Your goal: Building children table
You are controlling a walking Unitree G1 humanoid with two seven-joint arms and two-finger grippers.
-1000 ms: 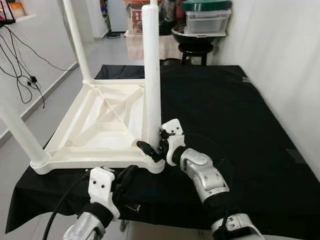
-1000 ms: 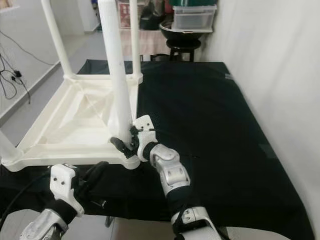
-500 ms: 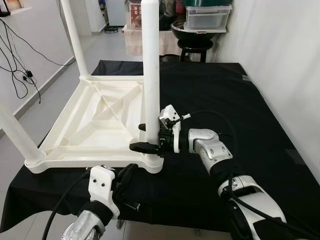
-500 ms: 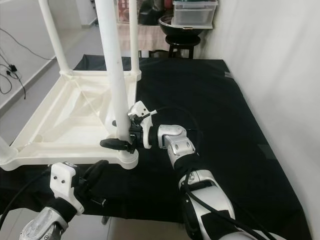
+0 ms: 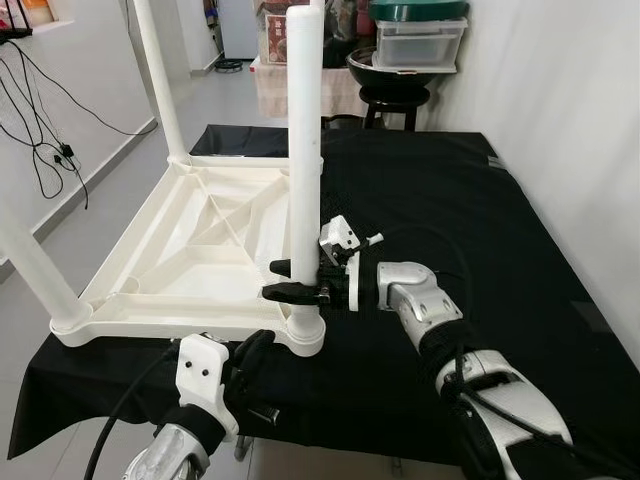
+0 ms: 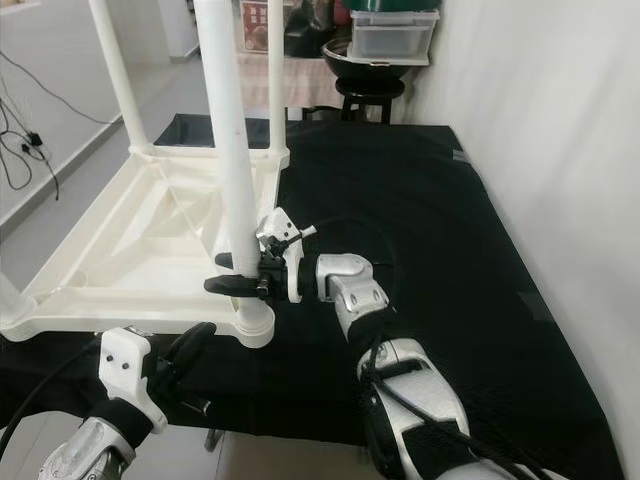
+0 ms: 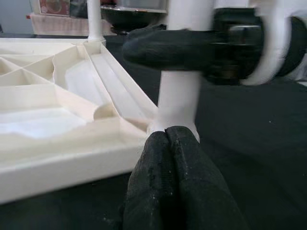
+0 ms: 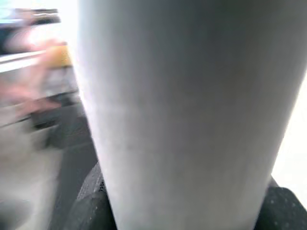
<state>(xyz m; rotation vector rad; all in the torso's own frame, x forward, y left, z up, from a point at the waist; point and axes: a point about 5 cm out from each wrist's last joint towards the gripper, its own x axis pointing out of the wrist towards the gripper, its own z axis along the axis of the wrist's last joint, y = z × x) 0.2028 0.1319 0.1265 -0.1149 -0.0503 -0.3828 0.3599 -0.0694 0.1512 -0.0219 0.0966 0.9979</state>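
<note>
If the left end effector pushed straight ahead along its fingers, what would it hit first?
Most likely the base of the near table leg at its corner socket, which stands right ahead of the shut left end effector. The gap between them is hard to judge.

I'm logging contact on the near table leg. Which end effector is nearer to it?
Right. The right end effector is clamped around the near leg just above its socket; the left end effector sits below the tabletop edge, fingers shut, apart from it.

Black cloth (image 5: 470,200) over the worktop, dark stool (image 5: 392,100) behind — clear lidded bin (image 5: 415,42) on top, cables (image 5: 45,150) by the wall
</note>
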